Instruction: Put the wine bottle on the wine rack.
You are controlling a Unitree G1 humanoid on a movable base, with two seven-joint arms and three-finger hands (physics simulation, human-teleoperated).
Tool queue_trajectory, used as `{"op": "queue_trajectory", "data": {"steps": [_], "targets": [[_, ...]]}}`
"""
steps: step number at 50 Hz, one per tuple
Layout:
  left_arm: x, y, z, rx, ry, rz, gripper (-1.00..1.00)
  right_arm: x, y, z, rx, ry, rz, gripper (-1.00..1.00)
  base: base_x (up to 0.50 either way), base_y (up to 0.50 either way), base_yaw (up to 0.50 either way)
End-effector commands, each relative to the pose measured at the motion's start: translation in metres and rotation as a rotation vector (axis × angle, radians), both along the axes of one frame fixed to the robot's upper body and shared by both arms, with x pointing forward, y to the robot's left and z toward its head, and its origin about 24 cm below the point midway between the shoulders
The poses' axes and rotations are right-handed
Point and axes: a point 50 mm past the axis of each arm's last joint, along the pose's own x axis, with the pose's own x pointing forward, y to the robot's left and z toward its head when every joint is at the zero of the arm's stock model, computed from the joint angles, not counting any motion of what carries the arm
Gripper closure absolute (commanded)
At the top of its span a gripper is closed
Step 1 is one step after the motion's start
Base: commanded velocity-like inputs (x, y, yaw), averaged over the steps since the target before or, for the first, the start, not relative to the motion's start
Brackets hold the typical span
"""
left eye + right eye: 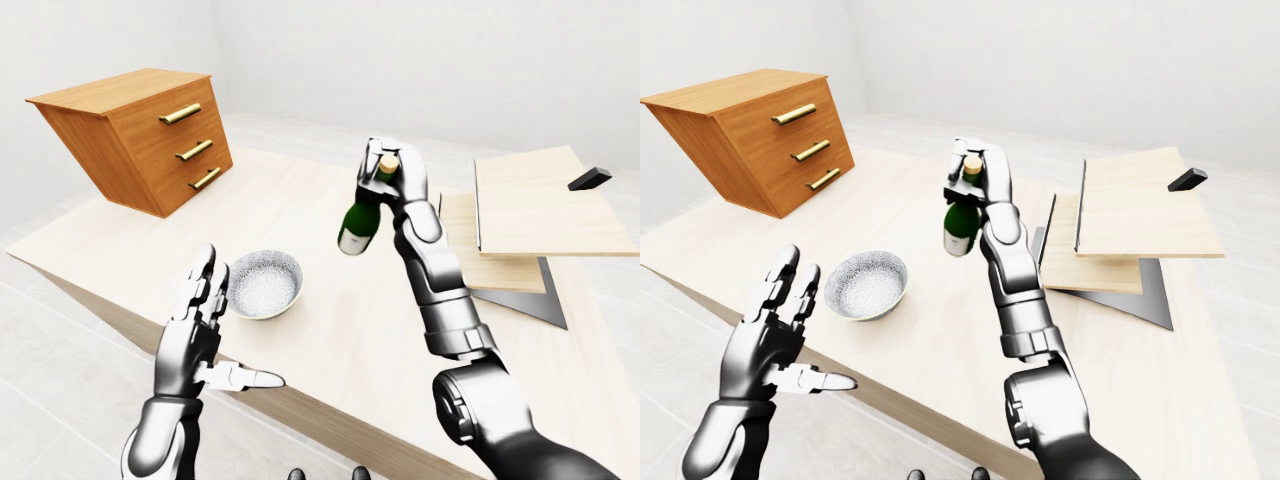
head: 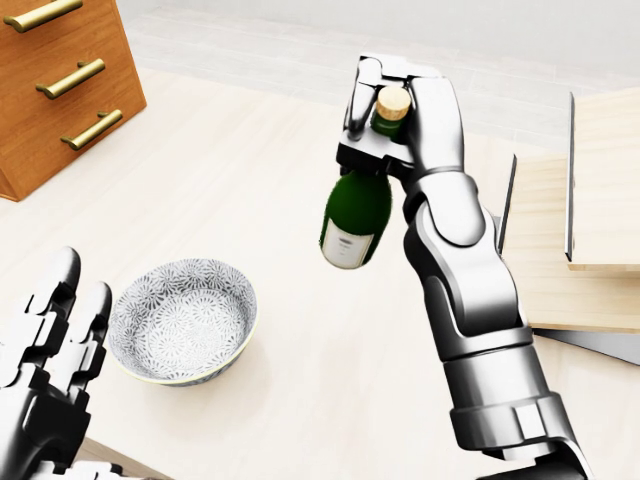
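Observation:
A dark green wine bottle (image 2: 357, 218) with a white label and a cork top hangs in the air above the table, tilted slightly. My right hand (image 2: 392, 128) is shut around its neck. The wine rack (image 1: 528, 215), a stack of pale wooden shelves on a grey base, stands at the right of the table. My left hand (image 1: 205, 320) is open near the table's near edge, holding nothing.
A patterned grey bowl (image 2: 183, 320) sits on the pale wooden table (image 1: 300, 180) to the left of the bottle. A tilted wooden drawer chest (image 1: 145, 135) with brass handles stands at the top left. A small black block (image 1: 590, 178) lies on the rack's top shelf.

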Motion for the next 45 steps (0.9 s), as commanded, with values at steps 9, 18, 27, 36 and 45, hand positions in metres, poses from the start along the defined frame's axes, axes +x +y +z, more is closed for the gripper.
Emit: {"op": "queue_trajectory", "data": {"steps": [9,18,27,36,45], "targets": [[0.002,-0.001,-0.002,-0.011,0.008,-0.001,-1.0,-0.016,-0.062,0.089,0.117,-0.302,-0.031,1.0,0.0,0.0,0.0],[0.003,-0.002,-0.001,-0.012,0.003,0.0,-1.0,-0.006,-0.089,0.092,0.282,-0.256,-0.069,1.0,0.0,0.0,0.0],[0.004,-0.001,-0.003,-0.016,0.011,-0.001,-1.0,-0.012,-0.108,0.101,0.444,-0.28,-0.074,1.0,0.0,0.0,0.0],[0.002,-0.001,-0.002,-0.017,0.005,-0.002,-1.0,-0.011,-0.112,0.109,0.423,-0.281,-0.071,1.0,0.0,0.0,0.0],[0.007,-0.001,0.004,-0.015,-0.023,-0.01,-1.0,-0.003,-0.149,0.142,0.331,-0.29,-0.085,1.0,0.0,0.0,0.0]]}}
